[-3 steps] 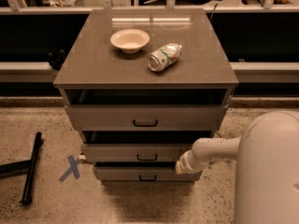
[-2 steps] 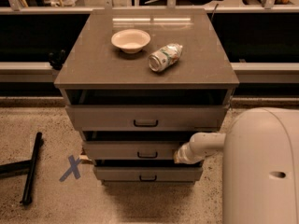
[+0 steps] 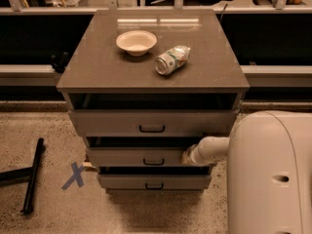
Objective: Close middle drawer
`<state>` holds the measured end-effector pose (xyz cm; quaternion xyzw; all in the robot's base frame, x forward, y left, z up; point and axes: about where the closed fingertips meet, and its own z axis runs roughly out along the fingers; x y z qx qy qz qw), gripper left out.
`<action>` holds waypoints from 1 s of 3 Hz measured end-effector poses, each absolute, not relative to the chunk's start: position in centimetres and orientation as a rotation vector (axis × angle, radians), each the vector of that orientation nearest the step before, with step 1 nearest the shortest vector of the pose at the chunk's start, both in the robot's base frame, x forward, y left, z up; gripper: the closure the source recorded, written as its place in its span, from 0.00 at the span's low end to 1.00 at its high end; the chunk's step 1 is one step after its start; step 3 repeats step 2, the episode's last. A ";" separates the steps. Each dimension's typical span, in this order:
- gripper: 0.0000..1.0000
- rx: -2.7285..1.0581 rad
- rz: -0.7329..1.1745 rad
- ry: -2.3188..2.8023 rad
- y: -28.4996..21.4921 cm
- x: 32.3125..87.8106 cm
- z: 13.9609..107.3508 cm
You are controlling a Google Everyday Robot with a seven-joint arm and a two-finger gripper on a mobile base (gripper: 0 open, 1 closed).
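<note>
The middle drawer (image 3: 141, 156) is the second of three grey-brown drawers in a low cabinet, with a small dark bar handle (image 3: 154, 162). Its front stands slightly further out than the lowest drawer's (image 3: 154, 181) and behind the uppermost drawer's (image 3: 152, 122). A dark gap shows above it. My white arm reaches in from the right, and my gripper (image 3: 187, 156) is at the right end of the middle drawer's front panel, against it.
The cabinet top (image 3: 97, 67) carries a cream bowl (image 3: 136, 42) and a can lying on its side (image 3: 171, 60). A black stand (image 3: 32, 175) and a blue tape cross (image 3: 74, 175) lie on the floor at left. My white body (image 3: 270, 174) fills the lower right.
My arm has moved in toward the cabinet and my body has come closer. The middle drawer's front sits a little further in than before.
</note>
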<state>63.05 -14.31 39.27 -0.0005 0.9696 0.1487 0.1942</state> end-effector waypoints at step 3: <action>1.00 -0.001 0.417 2.719 -14.3 63.0 39.3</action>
